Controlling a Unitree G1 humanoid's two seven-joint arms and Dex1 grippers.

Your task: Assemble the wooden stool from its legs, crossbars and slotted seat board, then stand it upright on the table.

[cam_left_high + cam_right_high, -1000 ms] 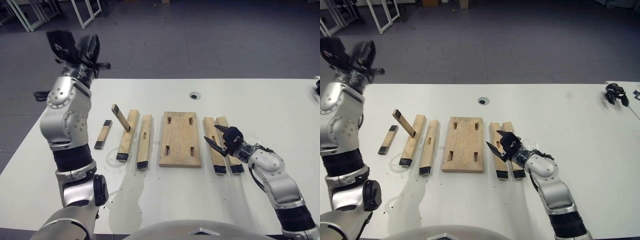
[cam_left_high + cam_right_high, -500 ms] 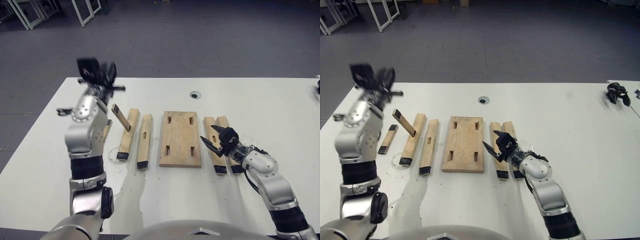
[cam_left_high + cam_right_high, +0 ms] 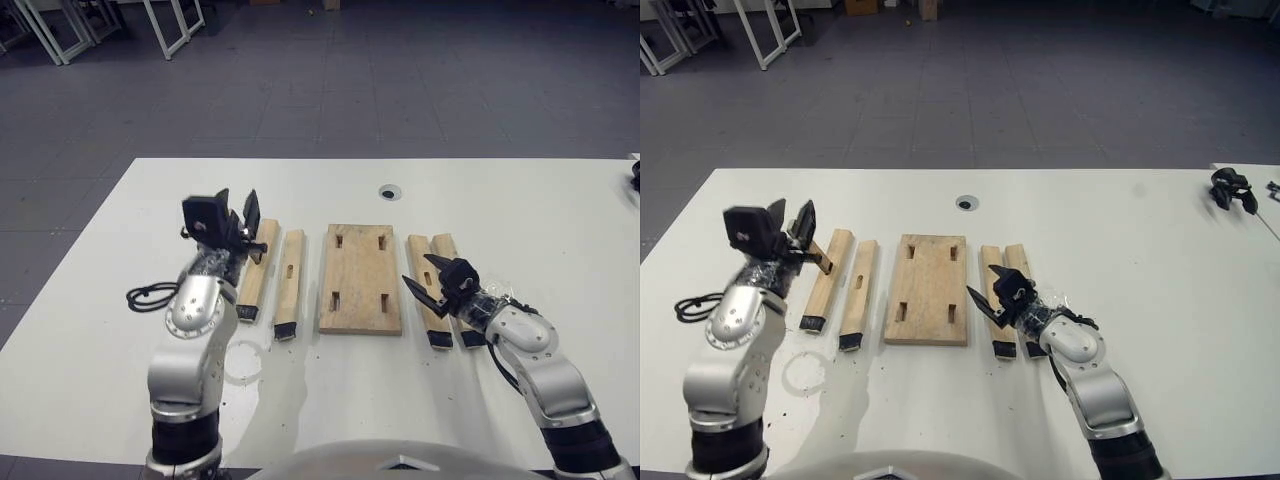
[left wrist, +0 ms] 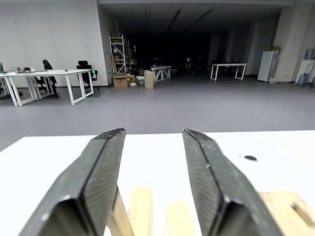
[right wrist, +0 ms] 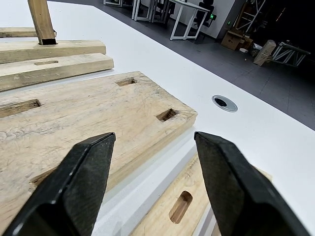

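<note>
The slotted seat board [image 3: 360,278] lies flat mid-table. Two legs [image 3: 258,268] [image 3: 290,280] lie on its left side and two more [image 3: 425,285] [image 3: 449,262] on its right. A short crossbar [image 3: 819,258] stands tilted in the slot of the outer left leg. My left gripper [image 3: 234,213] is open just above and in front of that crossbar, its fingers [image 4: 106,167] apart with nothing between them. Low over the near ends of the right legs, my right gripper [image 3: 428,279] is open and points toward the seat board [image 5: 88,118].
A round cable hole [image 3: 388,191] sits in the white table [image 3: 560,230] behind the board. A black cable [image 3: 145,296] lies at the left, and a small black object [image 3: 1230,188] rests near the far right edge.
My left arm has swung down from high above the table's left side to just in front of the upright crossbar. The right gripper has hardly moved.
</note>
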